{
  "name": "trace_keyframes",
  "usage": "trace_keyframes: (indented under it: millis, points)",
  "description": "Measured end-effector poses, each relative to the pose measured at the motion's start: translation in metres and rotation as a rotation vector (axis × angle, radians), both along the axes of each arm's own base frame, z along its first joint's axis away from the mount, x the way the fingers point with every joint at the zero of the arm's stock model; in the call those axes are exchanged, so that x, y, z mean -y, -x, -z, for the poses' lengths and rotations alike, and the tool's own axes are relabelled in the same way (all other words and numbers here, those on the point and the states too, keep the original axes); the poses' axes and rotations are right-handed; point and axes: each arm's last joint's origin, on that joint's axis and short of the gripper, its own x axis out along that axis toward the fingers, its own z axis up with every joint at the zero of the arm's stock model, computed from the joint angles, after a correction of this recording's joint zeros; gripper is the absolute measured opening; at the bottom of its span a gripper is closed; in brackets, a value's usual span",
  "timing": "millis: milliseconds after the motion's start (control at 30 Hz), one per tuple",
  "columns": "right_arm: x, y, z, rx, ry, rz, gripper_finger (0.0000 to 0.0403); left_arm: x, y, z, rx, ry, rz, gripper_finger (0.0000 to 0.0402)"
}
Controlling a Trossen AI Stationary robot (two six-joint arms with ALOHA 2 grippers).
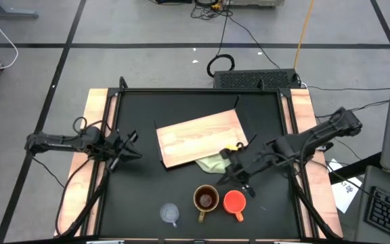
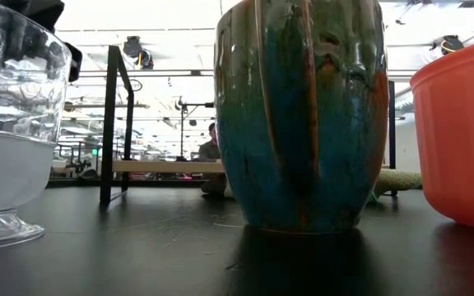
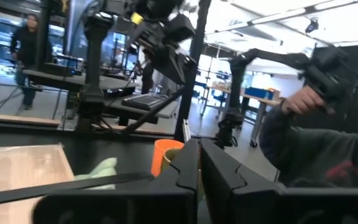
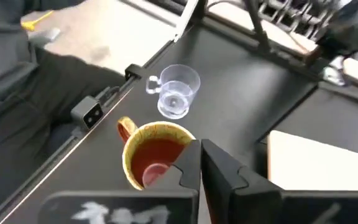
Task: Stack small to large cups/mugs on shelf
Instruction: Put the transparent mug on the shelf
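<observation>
Black tabletop, seen from overhead: I find the wooden board (image 1: 202, 137) bare at centre frame, while the glass cup (image 1: 170, 213), brown mug (image 1: 206, 199) and orange mug (image 1: 234, 201) stand in a row along the bottom edge, so I judge no stacking begun. My right gripper (image 1: 238, 177), fingers pressed together on nothing, hangs just above the mugs beside a green cloth (image 1: 212, 161); my left gripper (image 1: 122, 154), likewise closed and empty, waits at left with open table around it.

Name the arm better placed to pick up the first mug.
Right. The right gripper hovers just above the olive-brown mug and orange mug; the left gripper waits at the table's left side.
</observation>
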Motion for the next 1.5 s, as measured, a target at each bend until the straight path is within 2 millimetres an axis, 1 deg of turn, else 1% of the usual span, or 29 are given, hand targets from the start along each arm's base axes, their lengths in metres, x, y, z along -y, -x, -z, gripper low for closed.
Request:
trace_keyframes:
  millis: [100, 200, 267, 333, 467, 600, 767, 933, 1100, 1267, 1400, 1500]
  points:
    - [0.001, 0.016, -0.005, 0.067, -0.033, -0.003, 0.0001, 0.002, 0.0, 0.001, 0.004, -0.024, -0.016, 0.0004]
    - [0.009, 0.034, 0.001, 0.111, -0.083, 0.01, 0.0, 0.004, 0.0, -0.002, 0.003, -0.061, -0.025, 0.0002]
    - [0.017, 0.046, 0.009, 0.145, -0.105, 0.049, 0.0, 0.005, 0.002, -0.009, -0.013, -0.086, -0.042, 0.0002]
    - [0.025, 0.058, 0.019, 0.175, -0.132, 0.089, 0.0, 0.005, 0.003, -0.014, -0.073, -0.1, -0.08, 0.0001]
    - [0.038, 0.081, 0.042, 0.215, -0.18, 0.11, 0.0, 0.007, 0.005, -0.021, -0.167, -0.105, -0.096, 0.0001]
    - [0.048, 0.098, 0.061, 0.249, -0.202, 0.127, 0.0, 0.013, -0.002, -0.019, -0.242, -0.091, -0.067, 0.0001]
    - [0.062, 0.115, 0.081, 0.286, -0.205, 0.204, 0.0, 0.024, -0.018, -0.011, -0.334, -0.079, -0.049, 0.0001]
    - [0.071, 0.128, 0.099, 0.317, -0.251, 0.238, 0.0, 0.044, -0.033, -0.007, -0.392, -0.106, 0.017, 0.0]
    - [0.076, 0.135, 0.115, 0.309, -0.272, 0.266, 0.0, 0.072, -0.051, -0.022, -0.466, -0.154, 0.038, 0.0]
    - [0.077, 0.136, 0.12, 0.319, -0.292, 0.279, 0.0, 0.103, -0.075, -0.051, -0.537, -0.188, 0.075, 0.0]
    - [0.077, 0.136, 0.12, 0.322, -0.293, 0.278, 0.0, 0.124, -0.093, -0.06, -0.65, -0.217, 0.051, 0.0004]
    - [0.077, 0.136, 0.12, 0.323, -0.295, 0.277, 0.0, 0.136, -0.107, -0.062, -0.756, -0.238, 0.021, 0.0023]
